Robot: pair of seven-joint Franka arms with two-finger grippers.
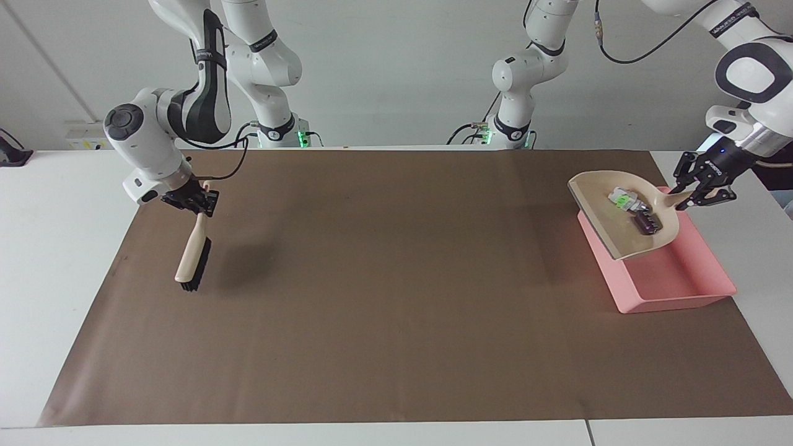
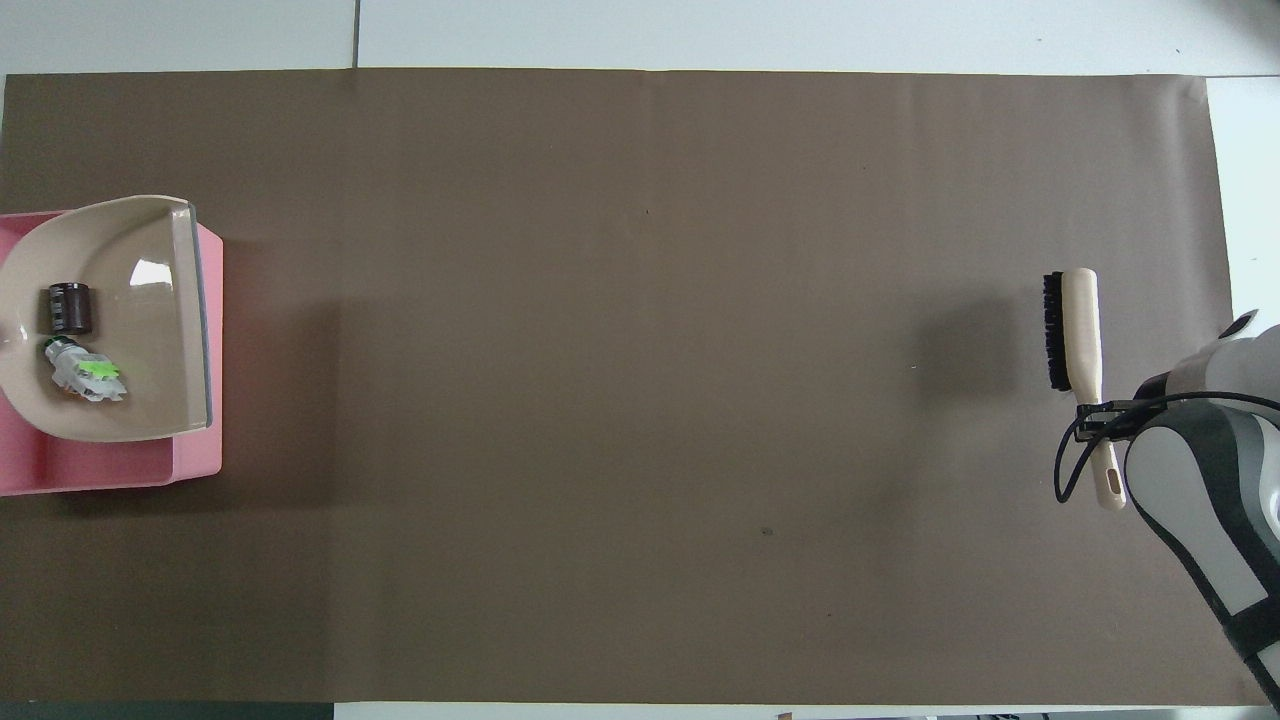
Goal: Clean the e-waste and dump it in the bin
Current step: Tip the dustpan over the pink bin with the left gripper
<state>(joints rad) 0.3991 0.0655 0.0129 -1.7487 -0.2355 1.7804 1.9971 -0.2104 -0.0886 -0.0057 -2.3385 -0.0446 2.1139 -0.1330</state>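
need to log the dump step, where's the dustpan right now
The dustpan is up in the air over the pink bin at the left arm's end of the table, held by its handle in the left gripper, with both e-waste bits inside it.

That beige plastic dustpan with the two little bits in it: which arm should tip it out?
The left arm: its pincer holds the beige plastic dustpan by the handle, raised over the shallow pink plastic tray.

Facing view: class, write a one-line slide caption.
Left gripper holds the dustpan with e-waste above the pink bin; right gripper holds the brush.
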